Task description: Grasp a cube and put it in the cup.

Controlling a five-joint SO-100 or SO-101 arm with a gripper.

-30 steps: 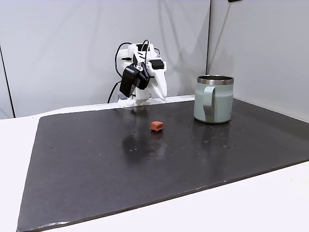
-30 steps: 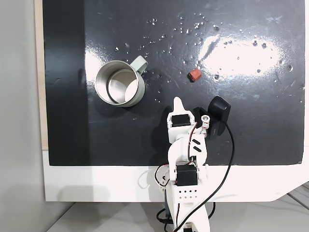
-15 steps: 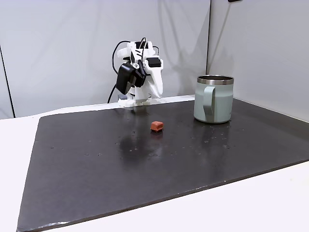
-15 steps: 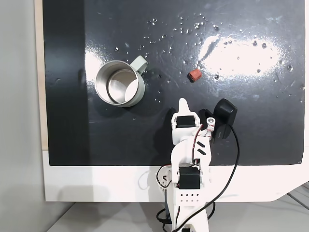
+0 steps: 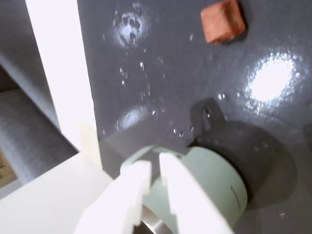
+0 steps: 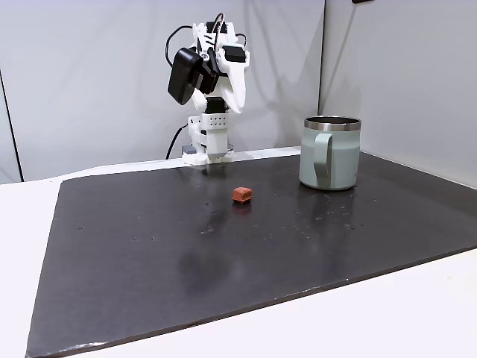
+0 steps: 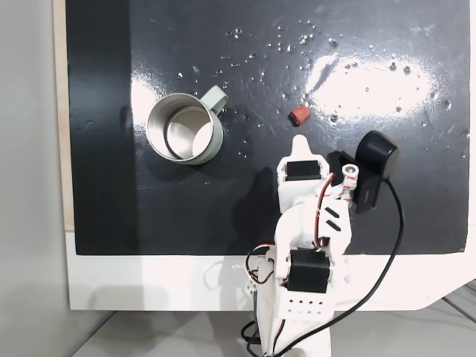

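Nothing done yet of the task, as far as can be judged. Small reddish-brown cube with rounded edges (image 6: 241,195) lying untouched on the dark glossy mat (image 6: 149,253), near the middle, well apart from the pale sage-green mug with steel rim (image 6: 329,153); in the fixed view from above, cube (image 7: 300,115) to the right of the mug (image 7: 185,137), mug inside empty. White two-finger gripper (image 5: 153,183) holding nothing, fingers nearly together with only a thin gap, in the wrist view hanging above the mug (image 5: 214,183) with the cube (image 5: 223,20) far at the top edge. All left to do: reaching down, grasping, carrying, dropping in.

Compared with a second ago: arm (image 6: 212,67) raised from a folded low pose to a much higher one; seen from above, gripper tip (image 7: 299,141) closer to the cube. Cube and mug in the same places.
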